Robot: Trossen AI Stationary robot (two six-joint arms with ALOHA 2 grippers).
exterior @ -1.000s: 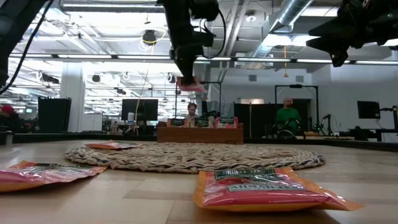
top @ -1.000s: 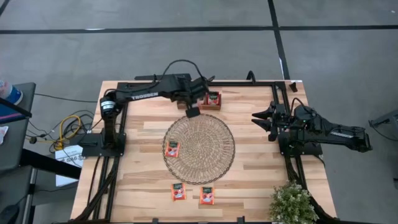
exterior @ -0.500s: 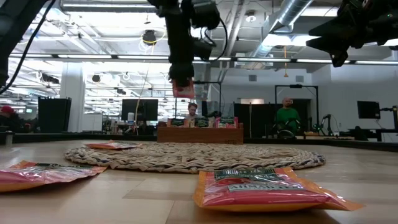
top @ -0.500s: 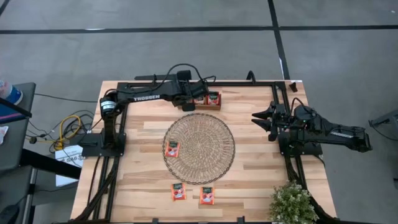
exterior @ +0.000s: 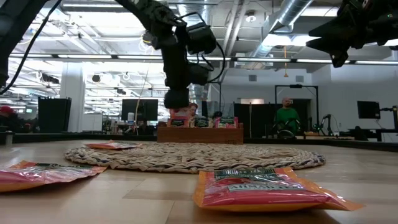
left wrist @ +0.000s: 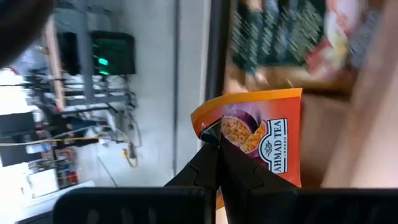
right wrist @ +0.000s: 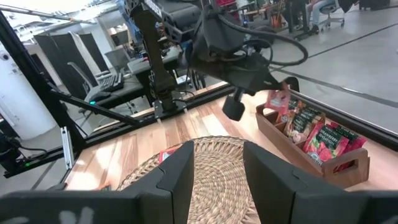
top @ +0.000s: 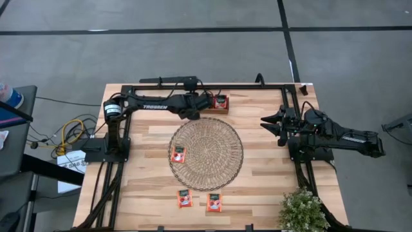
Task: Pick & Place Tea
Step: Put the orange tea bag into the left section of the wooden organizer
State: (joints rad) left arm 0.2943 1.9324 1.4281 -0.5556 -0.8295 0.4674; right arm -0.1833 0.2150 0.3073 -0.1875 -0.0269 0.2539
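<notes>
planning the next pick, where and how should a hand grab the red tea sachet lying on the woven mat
Take the sachet on the mat by one edge, coming straight down from above. It lies flat near the rim of the woven mat on the left arm's side, so a side approach finds no face to pinch; tipping one finger under an edge would probably work best.

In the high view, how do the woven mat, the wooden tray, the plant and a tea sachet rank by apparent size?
1. Woven mat.
2. Plant.
3. Wooden tray, partly hidden by the left gripper, so unsure against the plant.
4. Tea sachet.
</notes>
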